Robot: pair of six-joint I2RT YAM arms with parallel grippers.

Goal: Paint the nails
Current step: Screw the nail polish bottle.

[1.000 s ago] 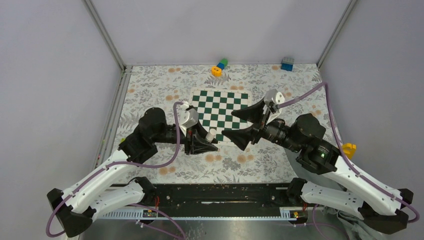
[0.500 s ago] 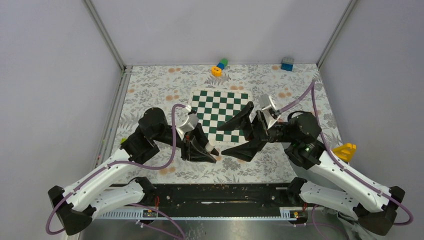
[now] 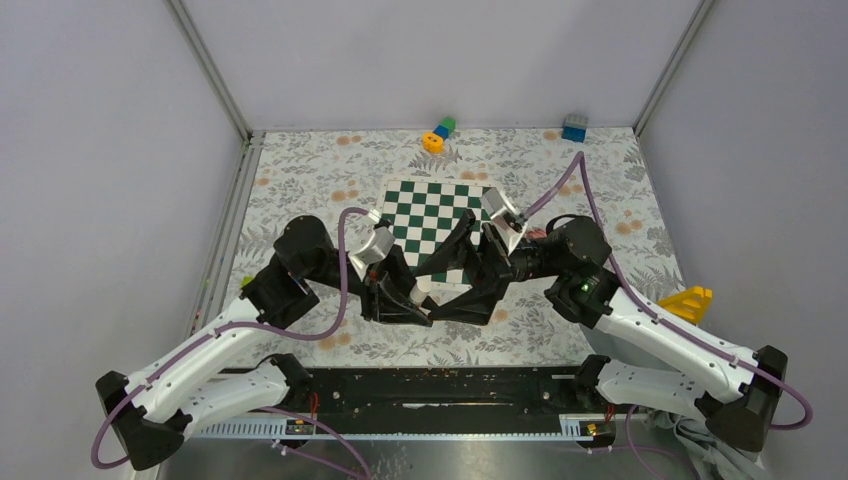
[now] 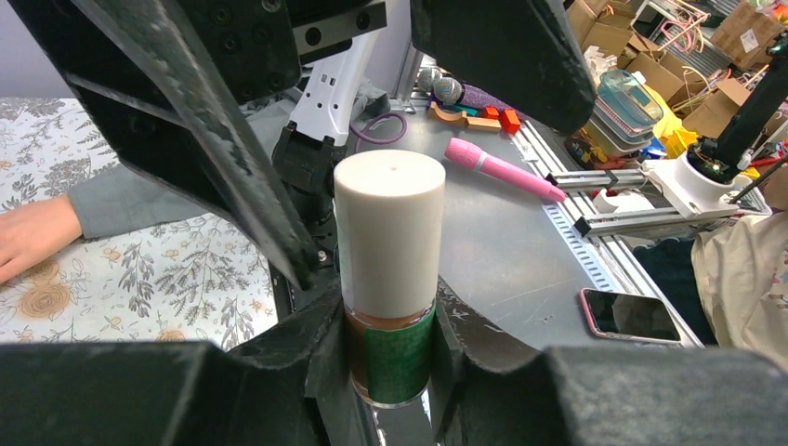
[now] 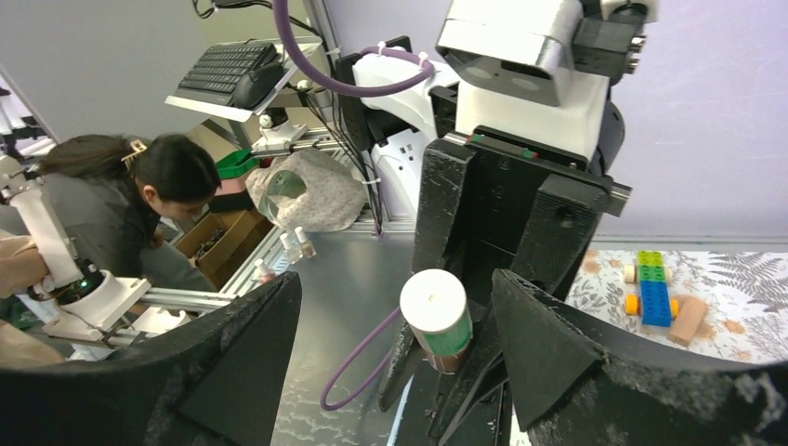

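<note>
A nail polish bottle [image 4: 388,232] with a white cap and green label stands upright between the jaws of my left gripper [image 4: 390,372], which is shut on its glass body. My right gripper [image 5: 395,283] is open, one finger on each side of the bottle's cap [image 5: 435,307] without touching it. From above, both grippers meet at the bottle [image 3: 418,296] by the chessboard's near edge. A light-skinned hand [image 4: 28,237] with a grey sleeve rests on the floral cloth at the left edge of the left wrist view. The nails themselves are out of view.
A green-and-white chessboard [image 3: 430,210] lies mid-table. Toy blocks [image 3: 438,133] and a blue block [image 3: 574,127] sit at the far edge, a yellow object [image 3: 690,300] at the right. A person [image 5: 121,204] sits beyond the table's side.
My right arm has swung left and toward the table's near edge, bringing its open fingers around the bottle's cap. My left gripper has kept hold of the bottle and shifted only slightly.
</note>
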